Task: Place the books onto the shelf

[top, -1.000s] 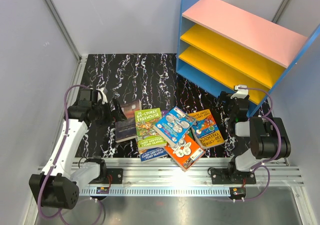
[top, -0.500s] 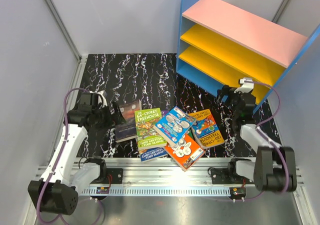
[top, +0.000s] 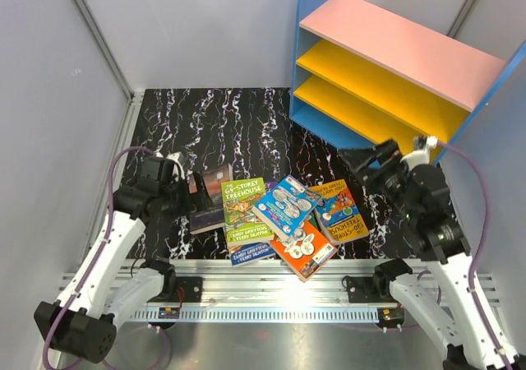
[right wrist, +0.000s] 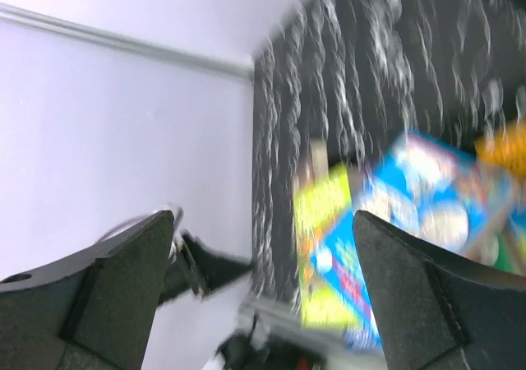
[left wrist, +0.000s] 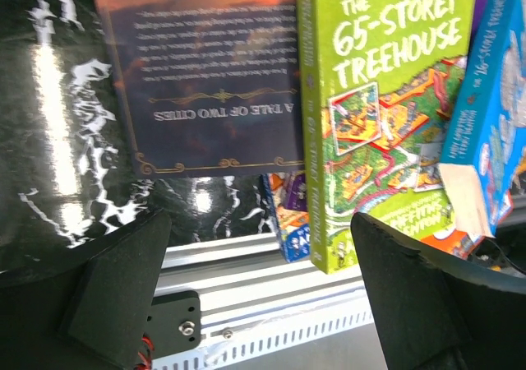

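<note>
The books lie in a loose, overlapping pile on the near half of the black marbled surface (top: 230,123), just beyond the metal rail (top: 271,292) where the arms are bolted. 6 covers can be told apart from above. A dark brown book (top: 209,196) is at the left, and a green book (top: 243,207) sits against its right edge. A blue-and-purple book (top: 251,256) pokes out from under the green one on the near side. A blue book (top: 286,204) lies on top in the middle, an orange-and-white book (top: 305,252) is nearest the rail, and an orange book (top: 340,211) is at the right end.

The shelf (top: 394,57) stands at the far right of the surface, tilted back. It has a blue frame, a pink top board and 2 yellow boards below. Every book seen is on the surface, apart from the shelf.

The left jaws are spread wide and hold nothing. In the left wrist view the 2 dark fingers (left wrist: 115,292) frame the near edges of the dark brown book and the green book. The blue book's page edge overlaps the green cover at the right.

The right jaws are also spread wide with nothing between them. They hang in the air between the pile and the shelf, pointing left. The right wrist view is blurred, but the pile shows between its fingers (right wrist: 411,296).
</note>
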You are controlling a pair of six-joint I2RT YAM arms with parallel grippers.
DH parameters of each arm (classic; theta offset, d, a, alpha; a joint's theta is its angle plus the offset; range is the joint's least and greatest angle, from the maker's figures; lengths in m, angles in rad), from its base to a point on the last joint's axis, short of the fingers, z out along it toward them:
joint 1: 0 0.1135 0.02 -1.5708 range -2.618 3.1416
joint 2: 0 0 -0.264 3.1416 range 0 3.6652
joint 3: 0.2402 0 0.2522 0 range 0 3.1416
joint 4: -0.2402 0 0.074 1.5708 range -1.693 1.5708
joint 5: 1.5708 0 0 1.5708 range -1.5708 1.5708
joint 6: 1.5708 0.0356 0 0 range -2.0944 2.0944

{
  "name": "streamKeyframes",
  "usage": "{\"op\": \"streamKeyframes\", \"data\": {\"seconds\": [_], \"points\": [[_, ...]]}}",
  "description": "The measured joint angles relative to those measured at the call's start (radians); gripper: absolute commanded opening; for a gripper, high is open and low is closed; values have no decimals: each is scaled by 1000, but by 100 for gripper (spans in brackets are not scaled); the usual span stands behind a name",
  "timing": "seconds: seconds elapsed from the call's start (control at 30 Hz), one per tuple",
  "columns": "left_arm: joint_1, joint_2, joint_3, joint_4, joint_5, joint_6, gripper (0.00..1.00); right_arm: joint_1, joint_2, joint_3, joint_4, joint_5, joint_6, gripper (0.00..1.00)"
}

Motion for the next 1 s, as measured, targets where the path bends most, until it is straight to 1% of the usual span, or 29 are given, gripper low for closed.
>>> {"op": "streamKeyframes", "data": {"seconds": [0.1,0.23,0.3,0.4,0.53,0.63,0.73,0.9,1.0], "points": [[-10,3,6,2,36,-20,99,0,-78,-138,-119,-82,191,96],[-34,27,70,22,78,-35,99,0,-77,-310,-268,-167,309,98],[-58,57,122,42,87,-43,99,0,-71,-357,-298,-208,334,96],[-123,143,218,76,82,-58,99,0,-20,-423,-246,-283,362,96],[-209,275,312,129,63,-64,99,0,93,-468,-161,-321,363,95],[-239,351,333,162,60,-79,99,0,173,-473,-79,-342,359,95],[-264,414,343,177,59,-93,99,0,212,-474,-11,-343,353,95],[-307,475,351,216,58,-126,99,1,248,-492,101,-342,352,95],[-326,497,358,242,61,-140,99,1,297,-508,164,-343,353,94]]}}
